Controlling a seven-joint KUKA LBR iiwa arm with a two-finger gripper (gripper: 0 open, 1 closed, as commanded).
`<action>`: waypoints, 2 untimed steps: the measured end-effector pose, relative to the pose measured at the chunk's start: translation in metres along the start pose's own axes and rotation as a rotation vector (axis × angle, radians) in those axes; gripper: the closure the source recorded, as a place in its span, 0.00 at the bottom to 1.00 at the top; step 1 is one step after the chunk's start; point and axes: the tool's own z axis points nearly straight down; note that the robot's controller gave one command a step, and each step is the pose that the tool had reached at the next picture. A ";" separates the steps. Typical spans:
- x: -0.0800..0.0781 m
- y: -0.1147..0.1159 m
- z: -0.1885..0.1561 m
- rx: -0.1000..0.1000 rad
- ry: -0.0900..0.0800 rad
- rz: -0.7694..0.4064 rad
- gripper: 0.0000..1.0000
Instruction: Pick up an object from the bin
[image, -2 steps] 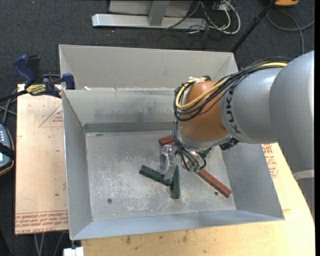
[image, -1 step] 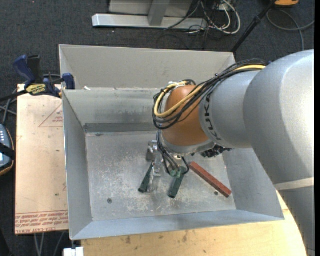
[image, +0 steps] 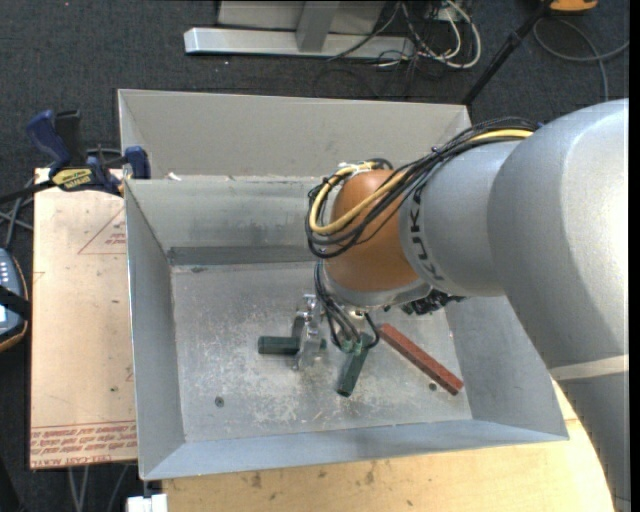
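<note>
Grey metal bin (image: 150, 300) with the gripper (image: 312, 338) low over its floor. A short dark bar (image: 276, 346) lies at the gripper's left, touching it. A dark green stick (image: 349, 374) (tilted) lies just below and right of the gripper, with a red-brown strip (image: 425, 362) farther right. Whether the gripper is clenched or released, I cannot tell.

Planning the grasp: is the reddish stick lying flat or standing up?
Lying flat: the reddish stick stretches full length along the bin floor.
</note>
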 end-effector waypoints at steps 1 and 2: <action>0.000 0.000 0.000 0.000 0.000 0.001 1.00; 0.000 0.000 0.000 0.000 0.000 0.001 1.00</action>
